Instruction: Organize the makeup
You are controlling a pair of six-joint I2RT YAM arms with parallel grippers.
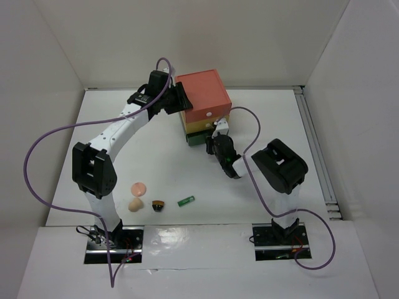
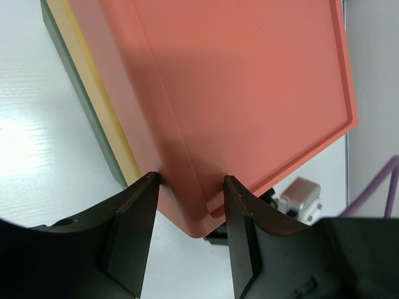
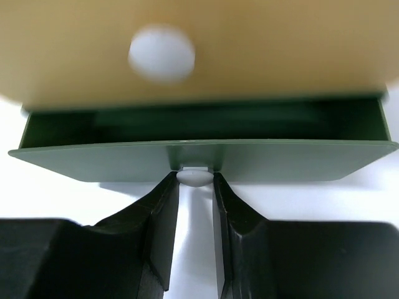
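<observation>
The drawer box [image 1: 202, 93] sat at the far side of the table, and both arms were on it. The left gripper [image 2: 190, 184] had its fingers spread wide around the orange top corner, one finger on each side. Whether they actually pressed on it, I couldn't tell.

Lower down, the green drawer [image 3: 199, 159] stood partly pulled out just ahead of the right gripper [image 3: 195, 180]. A dark slot showed behind its front, and the yellow drawer [image 3: 280, 50] was shut above the fingers. The right fingers were drawn in narrow and pinched the white knob [image 3: 194, 177] at their very tips.

That looked like a drawer-opening step. To do it well, I'd judge the pull had to run straight back along the fingers and stay level. With such a shallow tip grip, the knob could pop free. The left arm steadying the box would stop it sliding along.

The makeup lay well behind both grippers, near the left arm's base: peach puff [image 1: 138, 187], sponge [image 1: 134, 204], black compact [image 1: 158, 205] and mint tube [image 1: 186, 200]. None of it was in the drawer yet.
</observation>
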